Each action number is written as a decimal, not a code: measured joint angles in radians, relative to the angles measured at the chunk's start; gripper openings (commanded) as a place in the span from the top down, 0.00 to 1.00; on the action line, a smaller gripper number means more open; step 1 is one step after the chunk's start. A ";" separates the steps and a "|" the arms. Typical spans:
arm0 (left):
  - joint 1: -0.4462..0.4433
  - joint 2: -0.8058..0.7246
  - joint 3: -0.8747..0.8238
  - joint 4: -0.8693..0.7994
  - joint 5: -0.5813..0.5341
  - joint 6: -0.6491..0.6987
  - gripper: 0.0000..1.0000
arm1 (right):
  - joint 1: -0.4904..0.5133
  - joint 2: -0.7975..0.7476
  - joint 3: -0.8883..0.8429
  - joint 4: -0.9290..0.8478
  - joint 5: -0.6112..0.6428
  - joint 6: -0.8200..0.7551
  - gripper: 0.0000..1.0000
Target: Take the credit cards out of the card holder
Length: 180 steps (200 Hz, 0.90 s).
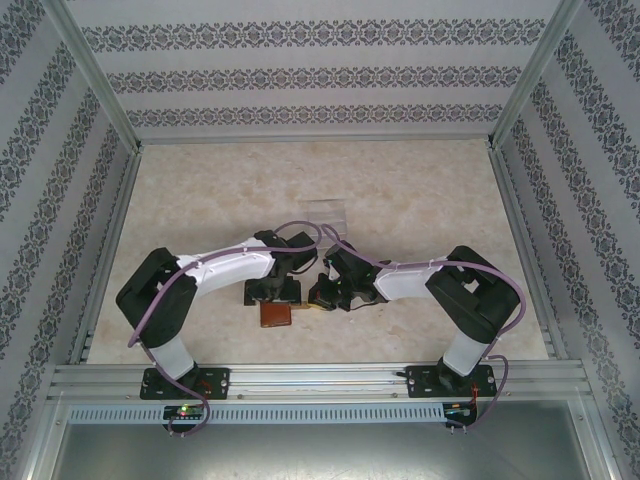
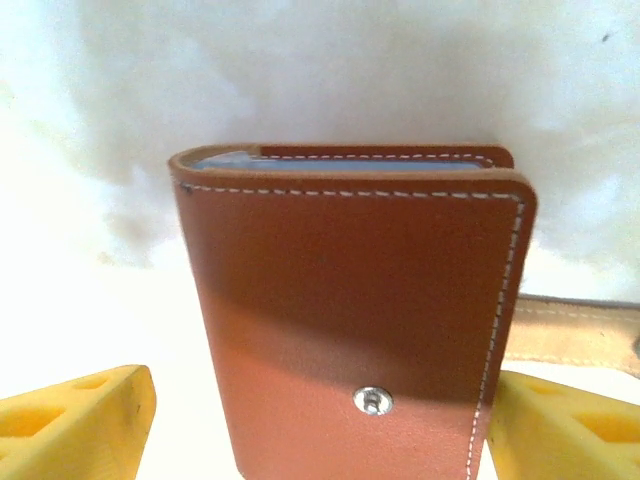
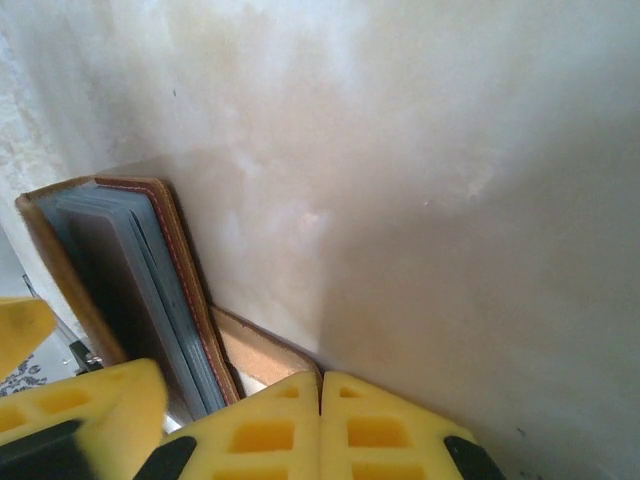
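The card holder [image 2: 350, 290], a brown leather wallet with white stitching and a metal snap, stands folded between the yellow fingers [image 2: 85, 420] of my left gripper [image 2: 320, 385]. That gripper is open wide, and its left finger is apart from the leather. From above, the card holder [image 1: 276, 315] lies just in front of the left gripper [image 1: 272, 292]. My right gripper [image 3: 320, 385] is shut, pinching the tip of the tan strap tab [image 3: 255, 352]. Grey-blue pocket layers [image 3: 140, 290] show inside the fold. The credit cards are hidden in them.
A clear slotted rack [image 1: 325, 212] sits on the pale table [image 1: 420, 200] behind the two arms. Metal rails [image 1: 320, 378] run along the near edge, and patterned walls close in the sides and back.
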 measured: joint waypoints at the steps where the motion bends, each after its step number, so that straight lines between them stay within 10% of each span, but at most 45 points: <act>1: 0.000 -0.002 0.001 -0.001 -0.002 0.000 0.16 | 0.000 0.000 0.000 0.000 0.000 0.000 0.95; 63: 0.000 -0.067 0.013 -0.051 -0.060 -0.009 0.23 | 0.000 -0.003 -0.002 -0.003 0.005 0.000 0.95; 180: 0.087 -0.193 -0.119 -0.011 -0.034 0.010 0.66 | -0.018 -0.037 -0.002 -0.073 0.047 0.000 0.95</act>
